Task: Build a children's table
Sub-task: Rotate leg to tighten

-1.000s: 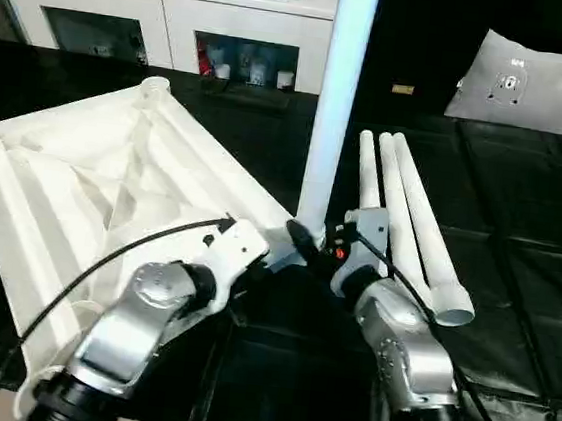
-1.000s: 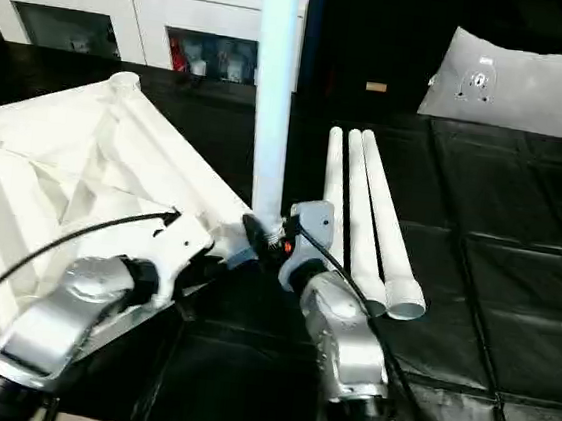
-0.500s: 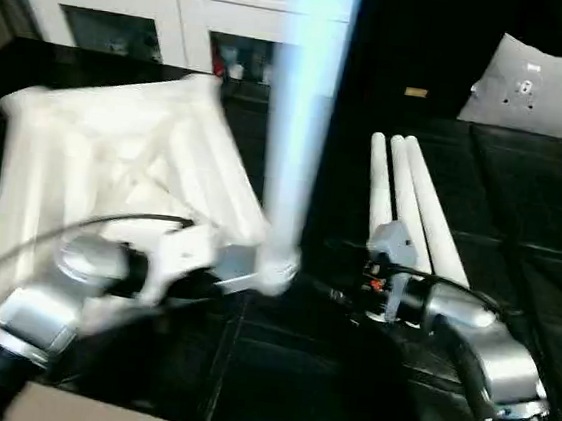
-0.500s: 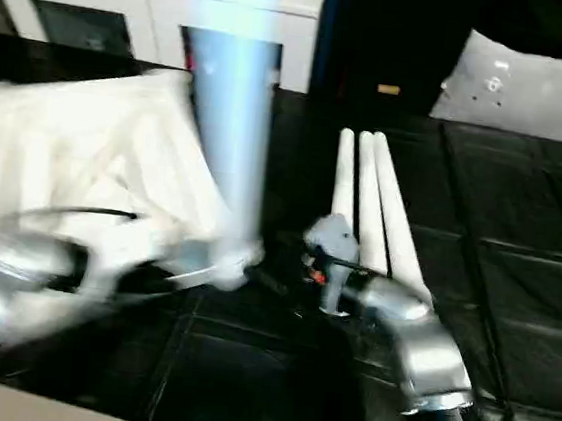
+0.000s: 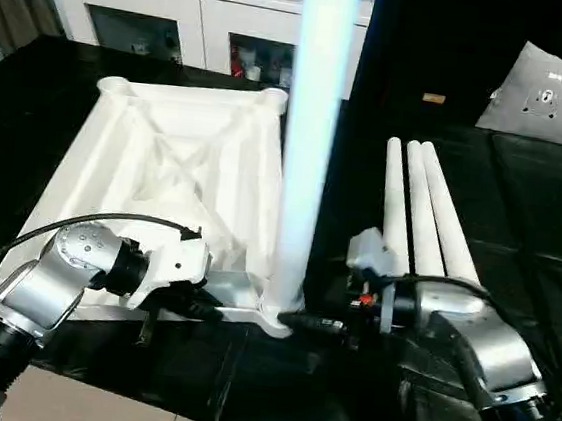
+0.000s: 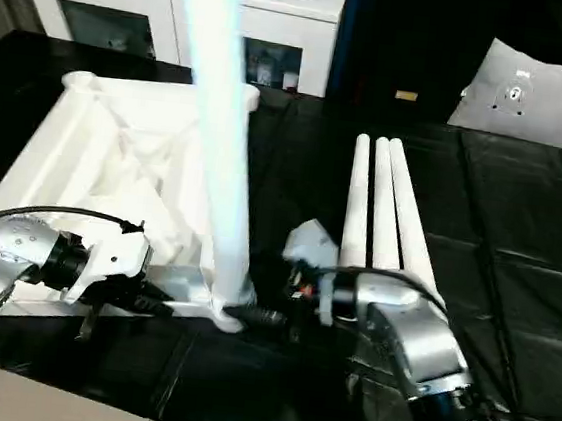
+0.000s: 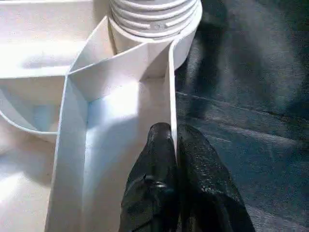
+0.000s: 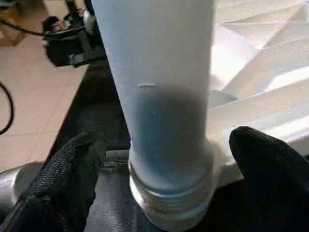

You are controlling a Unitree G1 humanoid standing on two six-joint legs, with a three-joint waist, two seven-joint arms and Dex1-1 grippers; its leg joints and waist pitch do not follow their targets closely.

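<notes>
White unlabelled table leg (image 5: 308,123), upright

Silver rounded forearms (image 5: 63,278), white wrist housings, looping black cables, textured black fingers (image 8: 72,169).

Home-like room — glass-door cabinet (image 5: 205,22), cushion (image 5: 559,99)

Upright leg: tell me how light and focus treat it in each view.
Left eye view: the upright leg glares bluish-white, edges soft. Right wrist view: its lower end falls in grey shadow, and the near right gripper fingers are blurred. Left wrist view: the threaded end looks crisp.
</notes>
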